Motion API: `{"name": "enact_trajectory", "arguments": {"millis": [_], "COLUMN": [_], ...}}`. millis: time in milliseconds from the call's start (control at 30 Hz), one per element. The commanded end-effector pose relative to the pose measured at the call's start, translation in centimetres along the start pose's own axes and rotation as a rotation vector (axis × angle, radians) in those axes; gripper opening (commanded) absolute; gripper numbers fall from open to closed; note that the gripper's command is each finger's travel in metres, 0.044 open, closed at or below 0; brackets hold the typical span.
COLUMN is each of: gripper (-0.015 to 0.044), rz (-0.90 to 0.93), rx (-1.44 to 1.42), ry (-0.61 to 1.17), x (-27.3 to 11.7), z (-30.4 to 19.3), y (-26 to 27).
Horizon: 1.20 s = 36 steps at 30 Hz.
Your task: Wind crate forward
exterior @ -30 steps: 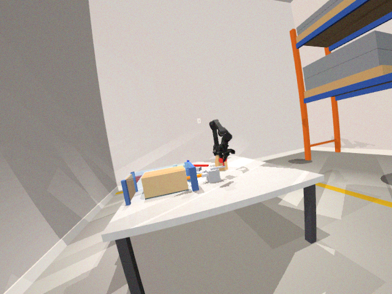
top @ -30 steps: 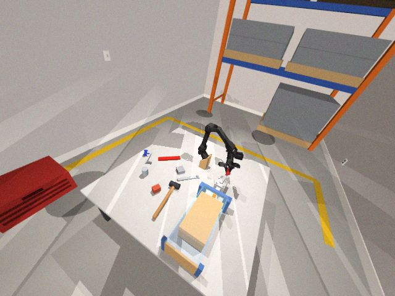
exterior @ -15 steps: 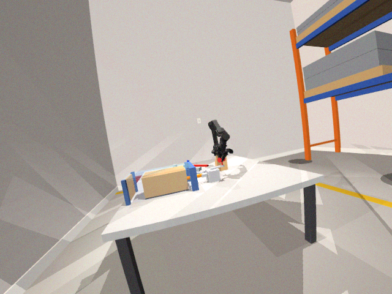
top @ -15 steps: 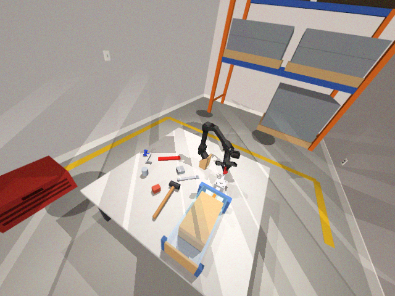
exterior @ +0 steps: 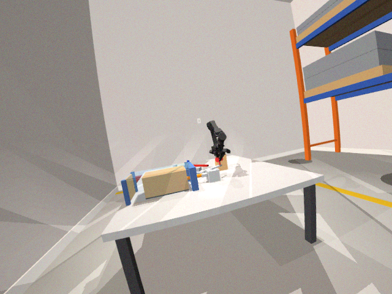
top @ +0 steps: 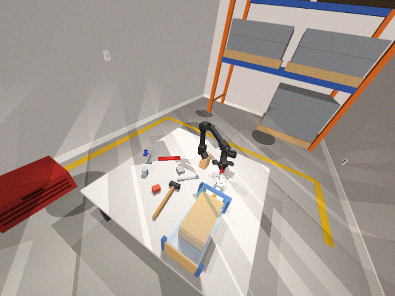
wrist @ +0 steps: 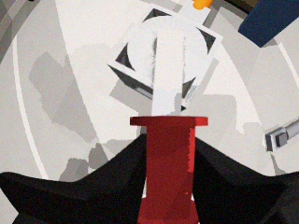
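My gripper [top: 222, 168] [exterior: 218, 158] [wrist: 165, 140] is shut on the red grip of the winch handle. The handle's pale flat arm [wrist: 169, 70] reaches from the grip across the top of the winch [top: 220, 184] [exterior: 213, 175] [wrist: 135, 56]. The square key and round hole are hidden under it. The crate [top: 200, 219] [exterior: 166, 182] sits flat in the guard cubby [top: 163, 242] [exterior: 125, 192], close behind the blue steel frame [top: 216, 192] [exterior: 193, 177] [wrist: 268, 23]. A narrow gap shows in the top view. An orange strap [exterior: 198, 175] [wrist: 202, 4] runs to the winch.
A hammer [top: 163, 203], a wrench [top: 188, 177] [wrist: 280, 137], a red block [top: 155, 188], a grey block [top: 180, 169] and a grey cylinder [top: 144, 172] lie left of the cubby. A red bar [top: 168, 158] lies farther back. A wooden block [top: 205, 161] [exterior: 224, 163] stands by the arm's base.
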State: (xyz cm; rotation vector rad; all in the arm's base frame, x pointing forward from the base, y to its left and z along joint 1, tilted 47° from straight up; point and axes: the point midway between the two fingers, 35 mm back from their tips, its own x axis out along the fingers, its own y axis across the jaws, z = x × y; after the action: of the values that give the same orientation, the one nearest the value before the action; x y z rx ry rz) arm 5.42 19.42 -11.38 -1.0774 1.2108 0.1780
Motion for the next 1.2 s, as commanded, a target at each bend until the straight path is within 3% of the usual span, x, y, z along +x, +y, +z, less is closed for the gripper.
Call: {"name": "enact_trajectory", "arguments": {"millis": [0, 1167], "gripper": [0.0000, 0.0000], "rz": [-0.037, -0.041], "rx": [-0.005, -0.004], "ry": [-0.007, -0.007], "x": [0.3, 0.9], "z": [0.0, 1.9], "y": [-1.7, -6.5]}}
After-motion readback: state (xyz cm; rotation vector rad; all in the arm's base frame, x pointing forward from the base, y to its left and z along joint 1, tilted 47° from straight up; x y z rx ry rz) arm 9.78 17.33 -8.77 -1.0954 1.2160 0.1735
